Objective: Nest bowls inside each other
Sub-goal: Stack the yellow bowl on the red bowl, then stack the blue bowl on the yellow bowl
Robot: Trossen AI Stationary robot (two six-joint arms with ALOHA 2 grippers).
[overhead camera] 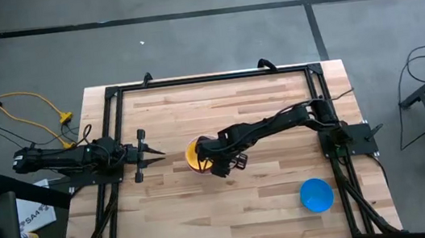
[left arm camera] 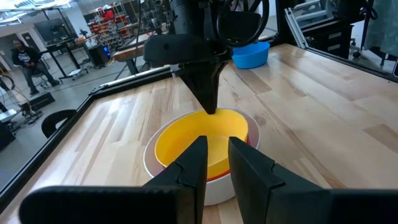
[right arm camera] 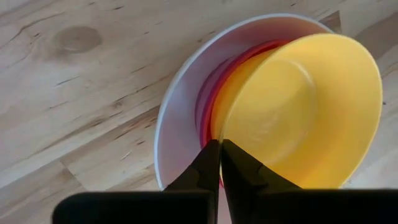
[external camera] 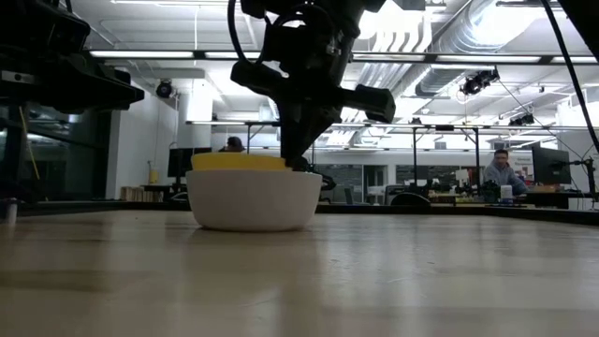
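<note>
Right gripper point(right arm camera: 219, 163), fingers pinched on yellow bowl point(right arm camera: 298, 109) rim, sat it tilted in white stack point(overhead camera: 194, 155) mid-counter. Left gripper point(overhead camera: 152, 152) slightly spread, idle. Blue bowl point(overhead camera: 316, 195) apart. Risk: release leaves yellow crooked.

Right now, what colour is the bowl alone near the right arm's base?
Blue bowl, clearest in the high view.

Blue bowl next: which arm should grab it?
Probably the right. The blue bowl lies on its side of the table, near its base. The right gripper is shut at the stack; the left gripper waits farther away.
</note>
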